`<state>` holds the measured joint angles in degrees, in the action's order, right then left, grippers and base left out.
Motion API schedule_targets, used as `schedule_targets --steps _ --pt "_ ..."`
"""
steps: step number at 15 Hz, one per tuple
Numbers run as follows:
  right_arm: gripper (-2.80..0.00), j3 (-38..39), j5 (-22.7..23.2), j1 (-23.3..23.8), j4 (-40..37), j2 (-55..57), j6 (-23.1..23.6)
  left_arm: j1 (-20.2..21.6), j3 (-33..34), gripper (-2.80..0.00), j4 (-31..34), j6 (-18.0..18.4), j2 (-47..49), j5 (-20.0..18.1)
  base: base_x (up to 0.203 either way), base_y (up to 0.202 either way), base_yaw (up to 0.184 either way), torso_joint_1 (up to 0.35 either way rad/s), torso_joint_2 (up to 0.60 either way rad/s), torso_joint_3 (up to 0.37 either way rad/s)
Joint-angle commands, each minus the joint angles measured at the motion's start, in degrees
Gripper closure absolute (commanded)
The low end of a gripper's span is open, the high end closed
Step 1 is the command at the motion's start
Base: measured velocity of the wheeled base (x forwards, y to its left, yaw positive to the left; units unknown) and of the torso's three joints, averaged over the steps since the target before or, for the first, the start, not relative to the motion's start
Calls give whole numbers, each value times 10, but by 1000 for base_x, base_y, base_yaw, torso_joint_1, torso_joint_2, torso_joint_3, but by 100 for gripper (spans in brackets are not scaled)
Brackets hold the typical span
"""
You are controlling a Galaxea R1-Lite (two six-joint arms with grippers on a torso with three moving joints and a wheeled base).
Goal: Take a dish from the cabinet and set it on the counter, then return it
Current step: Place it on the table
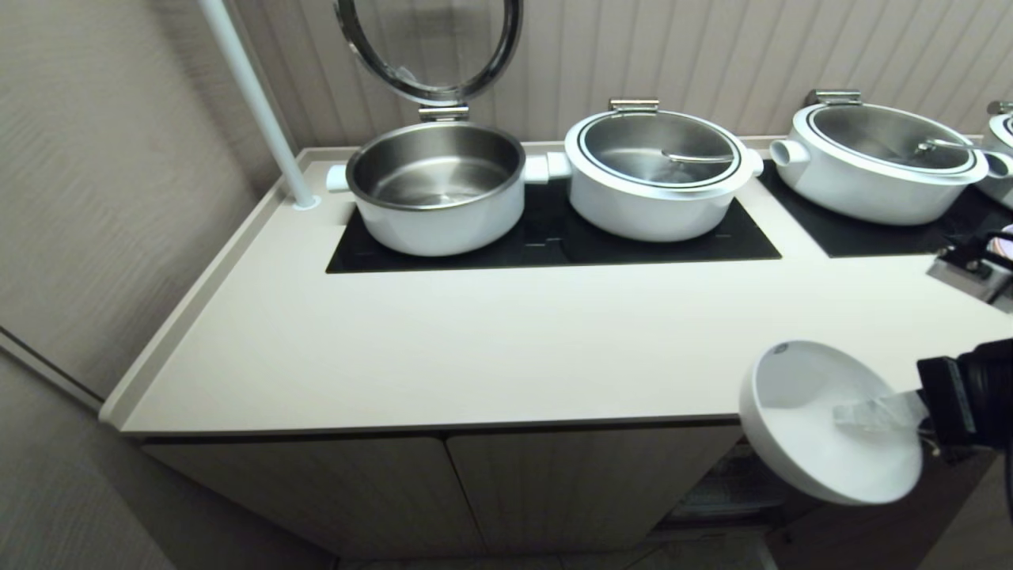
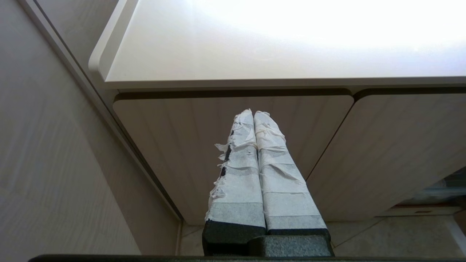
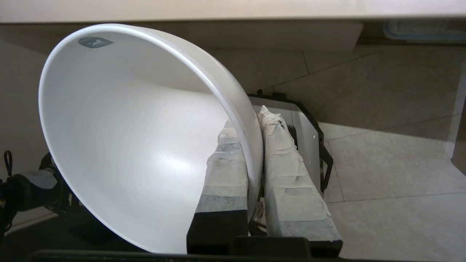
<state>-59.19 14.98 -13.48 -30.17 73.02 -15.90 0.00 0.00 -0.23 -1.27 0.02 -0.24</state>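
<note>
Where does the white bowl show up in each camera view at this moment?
Head view: bowl at lower right, tilted, beyond the counter's front edge.
Left wrist view: not in it.
Right wrist view: fills the left half, rim pinched by right gripper.
Shared landmark: the counter's front edge.

Counter (image 1: 491, 348): pots (image 1: 437, 190) at rear on inset panel (image 1: 554, 237). Cabinet (image 1: 475, 491) beneath. My right gripper (image 3: 255, 145) holds dish (image 1: 823, 427), tilted, before counter's front edge, right.
</note>
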Motion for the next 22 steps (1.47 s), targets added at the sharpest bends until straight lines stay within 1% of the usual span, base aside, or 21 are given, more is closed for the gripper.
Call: schedule_targets --steps 1,6,7,9,11,15,18,20,22 --pt "0 -45 1 0 -2 71 -2 0 0 0 0 -1 0 0 0 0 0 0 0 0" --pt "0 -148 3 0 -3 192 -11 0 0 0 0 -1 0 0 0 0 0 0 0 0" --pt "0 -171 10 -1 -4 212 -20 0 0 0 0 -1 0 0 0 0 0 0 0 0" --pt "0 -218 37 -1 -5 254 -50 0 0 0 0 -1 0 0 0 0 0 0 0 0" --pt "0 -251 45 -1 -12 289 -62 0 0 0 0 -1 0 0 0 0 0 0 0 0" --pt "0 -325 45 -1 -17 355 -64 0 0 0 0 -1 0 0 0 0 0 0 0 0" --pt "0 -378 42 -1 -31 388 -58 0 0 0 1 -1 0 0 0 0 0 0 0 0" --pt "0 -398 39 -1 -48 404 -56 0 0 0 0 -1 0 0 0 0 0 0 0 0" --pt "0 -404 38 -1 -49 414 -56 0 0 0 0 -1 0 0 0 0 0 0 0 0"
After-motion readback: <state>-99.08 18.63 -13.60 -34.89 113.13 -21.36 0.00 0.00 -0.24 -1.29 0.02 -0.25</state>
